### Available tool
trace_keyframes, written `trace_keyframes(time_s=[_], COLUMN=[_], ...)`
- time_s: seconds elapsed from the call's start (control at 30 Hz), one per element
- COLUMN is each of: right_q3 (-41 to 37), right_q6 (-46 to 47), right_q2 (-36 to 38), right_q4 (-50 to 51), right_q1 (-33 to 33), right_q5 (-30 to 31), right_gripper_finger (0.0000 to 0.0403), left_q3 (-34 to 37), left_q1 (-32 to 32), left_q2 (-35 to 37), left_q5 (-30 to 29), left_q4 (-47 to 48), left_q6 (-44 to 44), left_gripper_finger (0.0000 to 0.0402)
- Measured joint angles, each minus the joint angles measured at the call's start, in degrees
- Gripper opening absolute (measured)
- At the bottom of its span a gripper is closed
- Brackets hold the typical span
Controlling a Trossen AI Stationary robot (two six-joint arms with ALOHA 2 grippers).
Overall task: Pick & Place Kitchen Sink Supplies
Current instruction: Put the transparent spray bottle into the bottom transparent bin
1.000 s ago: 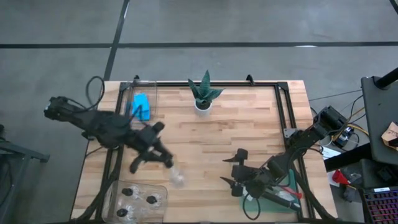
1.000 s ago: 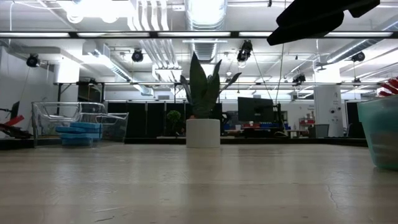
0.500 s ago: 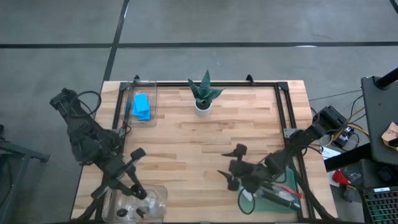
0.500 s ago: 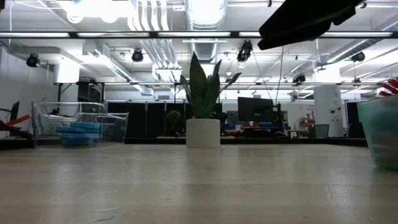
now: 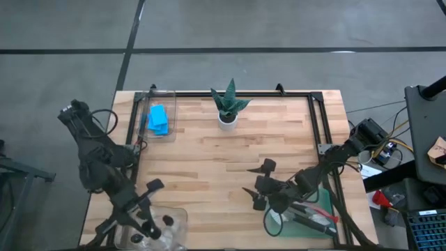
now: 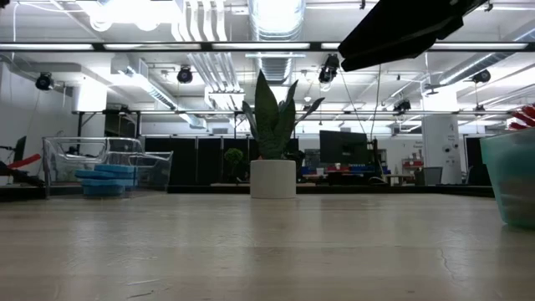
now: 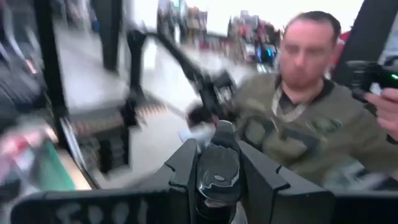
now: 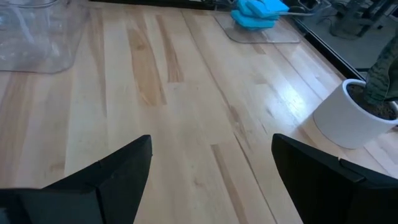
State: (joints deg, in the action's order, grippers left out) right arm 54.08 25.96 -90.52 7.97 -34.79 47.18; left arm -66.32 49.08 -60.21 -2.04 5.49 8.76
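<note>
My left gripper (image 5: 155, 224) hovers over the clear bin (image 5: 132, 222) at the table's near-left corner, shut on a tiny black-capped bottle (image 7: 216, 167). Other black-capped bottles (image 5: 168, 222) stand in that bin. My right gripper (image 5: 256, 189) is open above bare wood at the near right, beside the green tray (image 5: 327, 208), where a red/black brush (image 5: 317, 220) lies. Blue sponges (image 5: 159, 120) lie stacked in a clear bin at the far left; the right wrist view shows them too (image 8: 256, 14). My left gripper pinches the tiny bottle between its two fingers (image 7: 183, 165), and the black cap (image 7: 219, 158) shows in the gap. The fingers point roughly level toward the table's near right. The bottle is lifted clear; its lower part is hidden by the fingers.
A potted plant in a white pot (image 5: 228, 104) stands at the far middle. Black frame rails (image 5: 317, 122) run along the table's edges. A person (image 7: 292, 118) is past the table's near side. Bare wood lies between the two grippers.
My left arm has swung from the table's middle toward the near-left corner, carrying the bottle, and now hangs over the clear bin with its wrist turned. My right gripper has edged slightly toward the table's left and stayed open.
</note>
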Motion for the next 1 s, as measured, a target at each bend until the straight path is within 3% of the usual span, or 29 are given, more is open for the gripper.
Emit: trace_keyframes(time_s=[0.1, 0.27, 0.5, 1.0], right_q3=[0.0, 0.0, 0.0, 0.0], right_q6=[0.0, 0.0, 0.1, 0.2], right_q2=[0.0, 0.0, 0.0, 0.0], right_q4=[0.1, 0.2, 0.2, 0.0], right_q1=[0.0, 0.0, 0.2, 0.2], right_q5=[-0.1, -0.1, -0.1, -0.3], right_gripper_finger=[0.0325, 0.0325, 0.0325, 0.0325], left_q3=[0.0, 0.0, 0.0, 0.0], left_q1=[0.7, 3.3, 3.9, 5.5], left_q2=[-1.4, -5.5, -9.2, -13.8], left_q5=[2.0, -0.6, -7.9, -12.5], left_q4=[5.1, 8.7, 13.7, 16.3], left_q6=[5.6, 11.4, 12.2, 13.4], left_gripper_finger=[0.0082, 0.0082, 0.0083, 0.0083])
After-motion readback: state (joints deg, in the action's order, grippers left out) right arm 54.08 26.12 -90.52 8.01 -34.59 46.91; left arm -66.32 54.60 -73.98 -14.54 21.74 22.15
